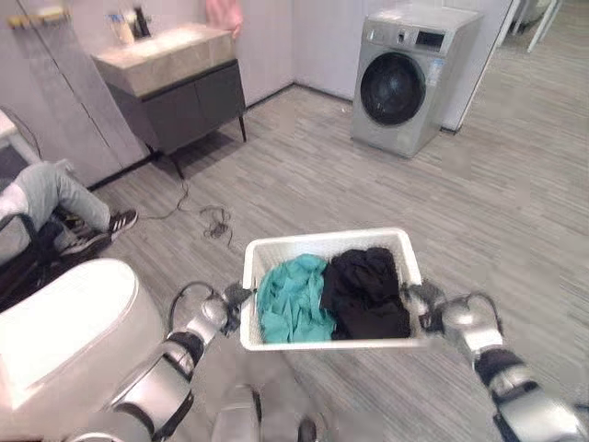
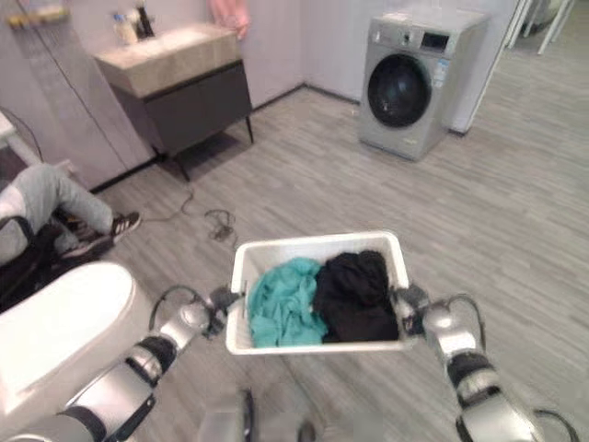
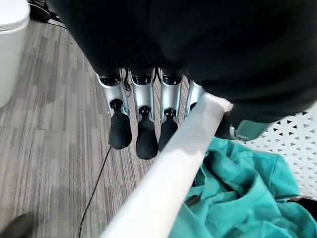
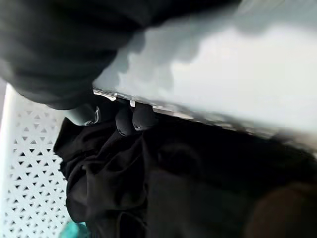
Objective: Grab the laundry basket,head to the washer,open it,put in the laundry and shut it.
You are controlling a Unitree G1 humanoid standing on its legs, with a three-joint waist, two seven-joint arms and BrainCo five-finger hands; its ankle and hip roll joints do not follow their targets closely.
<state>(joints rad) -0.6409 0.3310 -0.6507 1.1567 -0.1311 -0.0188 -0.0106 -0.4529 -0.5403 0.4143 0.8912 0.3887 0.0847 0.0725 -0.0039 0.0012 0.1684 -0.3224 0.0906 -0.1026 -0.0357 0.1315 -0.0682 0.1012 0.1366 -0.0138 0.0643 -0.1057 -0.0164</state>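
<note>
Laundry basket (image 1: 324, 247) between left hand (image 1: 224, 308) and right hand (image 1: 426, 301)

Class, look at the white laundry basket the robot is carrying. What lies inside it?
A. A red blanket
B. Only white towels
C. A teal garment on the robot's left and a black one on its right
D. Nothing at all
C: the laundry basket holds a teal garment on the left half and a black garment on the right.

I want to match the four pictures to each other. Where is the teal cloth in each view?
Left eye view: teal cloth in the basket's left half.
Right eye view: same place.
Left wrist view: beyond the white rim.
Right wrist view: a small teal patch at the edge.
Shared landmark: the black cloth beside it.
</note>
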